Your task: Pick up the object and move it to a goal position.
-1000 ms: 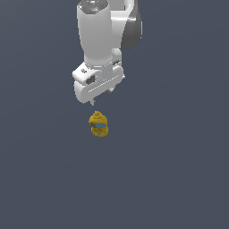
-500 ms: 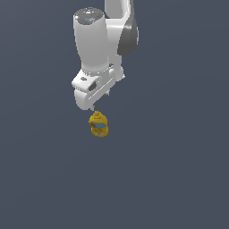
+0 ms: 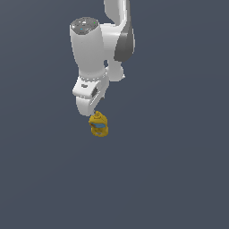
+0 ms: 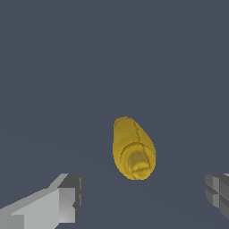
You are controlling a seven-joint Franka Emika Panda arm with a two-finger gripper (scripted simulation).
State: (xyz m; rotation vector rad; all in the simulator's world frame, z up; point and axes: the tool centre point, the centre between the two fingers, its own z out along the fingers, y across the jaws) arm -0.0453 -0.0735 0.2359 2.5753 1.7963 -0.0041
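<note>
The yellow squeeze bottle [image 3: 99,125] rests on the dark grey floor with a blue label patch on its front. In the wrist view the bottle [image 4: 133,149] shows from above, cap end toward the camera, between the two fingers. My gripper [image 3: 91,108] hangs directly above the bottle, its fingertips hidden behind the hand in the exterior view. In the wrist view my gripper [image 4: 145,197] is open wide and empty, one finger [image 4: 62,199] on one side of the bottle and the other finger [image 4: 218,190] on the far side, both apart from it.
The flat dark grey floor [image 3: 179,170] surrounds the bottle. The white arm [image 3: 96,49] rises above the gripper toward the top of the exterior view.
The arm has swung toward the exterior view's left and come down, bringing the gripper closer over the bottle. The bottle has not moved.
</note>
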